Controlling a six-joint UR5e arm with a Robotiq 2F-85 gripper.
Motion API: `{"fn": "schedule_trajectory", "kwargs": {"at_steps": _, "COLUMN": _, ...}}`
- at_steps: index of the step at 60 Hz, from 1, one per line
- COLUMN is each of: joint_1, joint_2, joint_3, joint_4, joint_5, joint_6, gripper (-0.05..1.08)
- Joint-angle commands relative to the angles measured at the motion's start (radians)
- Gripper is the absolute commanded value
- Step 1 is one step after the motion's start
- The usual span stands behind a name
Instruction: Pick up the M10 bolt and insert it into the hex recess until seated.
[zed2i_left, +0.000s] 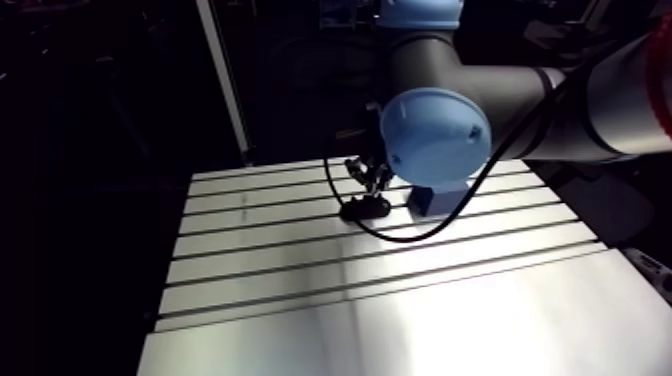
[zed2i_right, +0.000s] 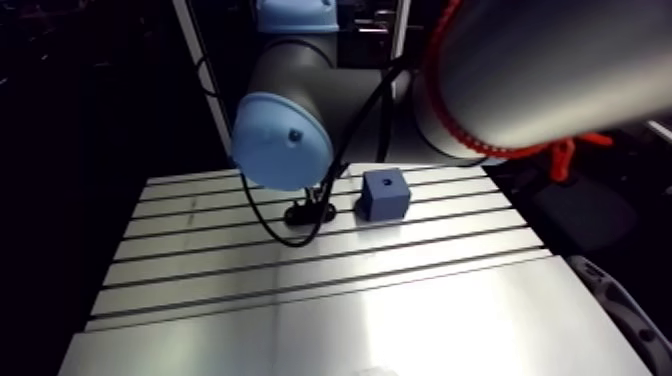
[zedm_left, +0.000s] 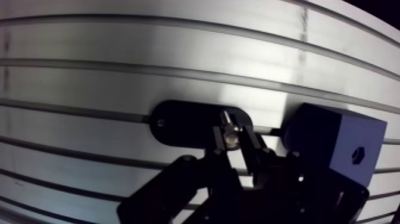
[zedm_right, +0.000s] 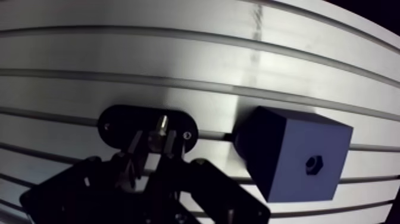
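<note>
Gripper (zedm_right: 156, 145) fingers (zedm_right: 134, 148) rise closest to the wrist camera, dark and splayed at the base and drawn in at the tips. They pinch the bolt (zedm_right: 158, 130) from both sides, and no gap shows between metal and pads, so I judge the grasp made. The bolt stands upright in a black oval holder (zedm_right: 116, 126) fixed to the slotted table (zed2i_left: 300, 300), with its long axis running up between the fingers, roughly in line with them. Which end is uppermost is too small to tell. It looks not yet lifted, since its lower part is lost inside the holder.

Just beside the holder, a little apart from it, sits a blue block (zedm_right: 286, 149). The hex recess (zedm_right: 313, 164) is a small dark opening in the block's face that looks toward the wrist camera. In the arm view the same dark spot sits on the block's top, so the recess seems to open upward.

That is the relation the next move turns on. Bolt axis and recess axis both appear near vertical, and the recess lies off to one side of the gripper, beyond the block's nearer edge. By that reading the work ahead is a straight lift clear of the holder, a sideways shift over the block, then a straight descent. Any tilt picked up on the lift would likely make the bolt catch on the recess rim.
</note>
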Motion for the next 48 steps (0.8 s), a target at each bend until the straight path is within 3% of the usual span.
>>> {"fn": "schedule_trajectory", "kwargs": {"at_steps": 1, "joint_1": 0.000, "joint_2": -0.007, "joint_3": -0.010, "joint_4": 0.006, "joint_5": 0.002, "joint_6": -0.001, "gripper": 0.73}}
{"fn": "schedule_trajectory", "kwargs": {"at_steps": 17, "joint_1": 0.001, "joint_2": -0.028, "joint_3": -0.042, "joint_4": 0.047, "joint_5": 0.005, "joint_6": 0.000, "gripper": 0.73}}
{"fn": "schedule_trajectory", "kwargs": {"at_steps": 23, "joint_1": 0.004, "joint_2": -0.041, "joint_3": -0.075, "joint_4": 0.110, "joint_5": 0.021, "joint_6": 0.006, "gripper": 0.73}}
{"fn": "schedule_trajectory", "kwargs": {"at_steps": 32, "joint_1": -0.002, "joint_2": -0.064, "joint_3": -0.115, "joint_4": 0.186, "joint_5": 0.024, "joint_6": 0.008, "gripper": 0.73}}
{"fn": "schedule_trajectory", "kwargs": {"at_steps": 48, "joint_1": -0.024, "joint_2": -0.113, "joint_3": -0.284, "joint_4": 0.508, "joint_5": 0.018, "joint_6": 0.014, "gripper": 0.73}}
